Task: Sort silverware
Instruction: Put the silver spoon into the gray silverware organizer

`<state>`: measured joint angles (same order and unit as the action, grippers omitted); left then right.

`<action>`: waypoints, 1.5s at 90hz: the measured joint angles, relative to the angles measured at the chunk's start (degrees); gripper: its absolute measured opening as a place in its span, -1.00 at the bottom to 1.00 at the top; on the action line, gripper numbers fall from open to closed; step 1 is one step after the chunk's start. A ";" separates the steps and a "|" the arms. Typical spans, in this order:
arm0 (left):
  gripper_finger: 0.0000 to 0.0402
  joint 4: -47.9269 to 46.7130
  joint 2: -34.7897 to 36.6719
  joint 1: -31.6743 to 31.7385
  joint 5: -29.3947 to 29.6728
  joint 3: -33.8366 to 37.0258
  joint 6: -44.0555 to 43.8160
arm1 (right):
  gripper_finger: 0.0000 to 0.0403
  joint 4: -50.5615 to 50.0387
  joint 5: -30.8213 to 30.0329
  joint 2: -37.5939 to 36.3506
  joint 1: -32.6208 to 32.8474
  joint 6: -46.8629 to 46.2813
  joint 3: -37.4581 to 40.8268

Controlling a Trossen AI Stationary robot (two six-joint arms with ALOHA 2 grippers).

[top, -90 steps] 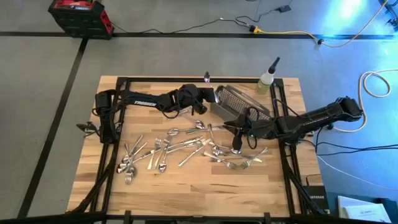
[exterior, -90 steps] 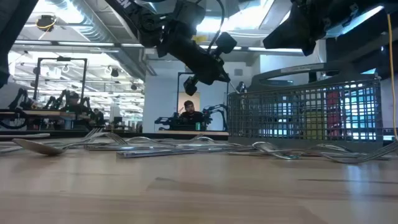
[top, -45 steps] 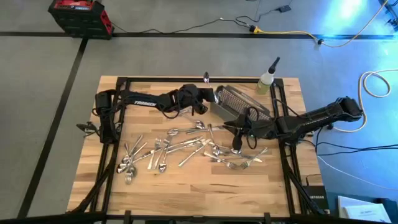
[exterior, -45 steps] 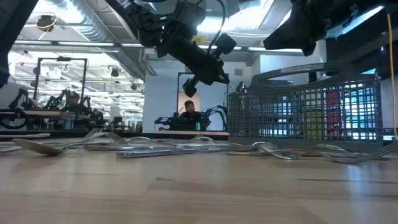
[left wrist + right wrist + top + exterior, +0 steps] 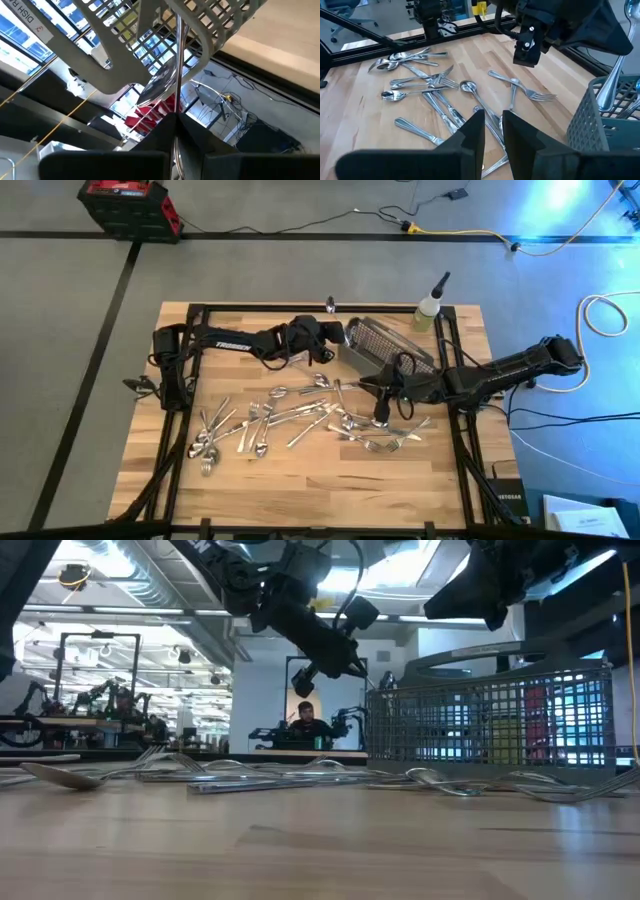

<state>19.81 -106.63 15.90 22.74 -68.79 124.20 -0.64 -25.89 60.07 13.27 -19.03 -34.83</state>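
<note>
Left gripper (image 5: 333,332): pinching one spoon (image 5: 176,75) by handle, bowl up; since a second ago shifted slightly toward basket (image 5: 385,350) rim, at table's 12 o'clock. Reads as drop-off nearly lined up, spoon not yet released.

Right gripper (image 5: 381,412): fingers narrowly parted, nothing held, well above pile near 3 o'clock; unmoved.

Basket: at least one spoon upright inside, per right wrist view.

Silverware (image 5: 290,415): bulk loose on table centre.
</note>
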 joint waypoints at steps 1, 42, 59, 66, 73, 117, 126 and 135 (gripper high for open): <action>-0.98 0.00 0.00 0.00 0.04 0.00 0.00 | -0.75 0.00 0.00 0.00 -0.01 0.00 0.00; -0.98 -1.87 0.00 0.00 0.80 -1.23 -0.86 | -0.75 -0.04 0.00 0.00 0.01 0.00 0.00; -0.98 -3.57 0.00 -0.05 1.34 -3.02 -1.69 | -0.75 -0.10 0.00 0.01 0.01 0.00 0.00; -0.95 -4.75 0.00 -0.27 1.47 -3.74 -2.79 | -0.75 -0.42 0.00 0.02 0.01 0.00 0.00; -0.83 -4.74 0.00 -0.44 1.55 -3.96 -4.04 | -0.75 -0.45 -0.01 0.02 0.46 0.03 0.00; -0.20 -2.92 0.00 -0.53 2.98 -4.04 -2.58 | -0.75 -0.45 -0.23 0.02 1.10 0.46 -0.02; -0.20 -2.64 0.00 -0.70 6.87 -4.04 -4.39 | -0.75 -0.66 -0.19 0.02 1.10 0.46 -0.02; -0.19 -2.75 0.00 -0.93 12.45 -4.04 -11.84 | -0.75 -1.00 -0.13 0.02 1.10 0.45 -0.02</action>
<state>17.06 -106.63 14.97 35.19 -72.84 112.36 -1.64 -26.02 60.10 14.37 -18.57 -34.85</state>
